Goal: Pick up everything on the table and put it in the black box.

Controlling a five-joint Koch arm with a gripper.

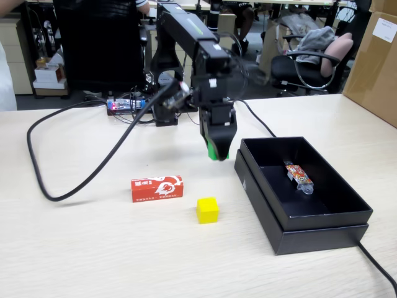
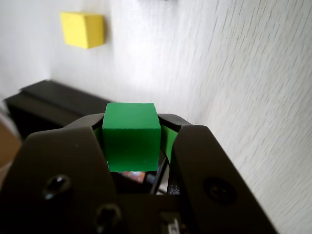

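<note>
- Fixed view: my claw (image 1: 218, 151) hangs above the table (image 1: 93, 248), clamped on the green cube (image 1: 215, 151), just to the 9 o'clock side of the black box (image 1: 291, 230) and not yet over its near wall
- Fixed view, risk: I judge that letting go here would drop the cube onto the desk beside the box; travelling low toward 3 o'clock could knock the cube against the stepped rim
- Fixed view, count: one red packet (image 1: 157, 187) at about 7 o'clock of my claw, one yellow cube (image 1: 208, 210) near 6 o'clock, both apart from the box; one wrapped candy (image 1: 298, 176) already lying in the box; one black cable (image 1: 74, 180) looping across the desk at 9 o'clock, which could snag the packet pick
- Wrist view: my jaws are narrow, gripping the one green cube (image 2: 130, 136) on both flanks; it sits high at the tips, so a jolt might work it loose
- Wrist view, count: one yellow cube (image 2: 83, 29) at 11 o'clock, the box's dark edge (image 2: 48, 105) at 9 o'clock
</note>
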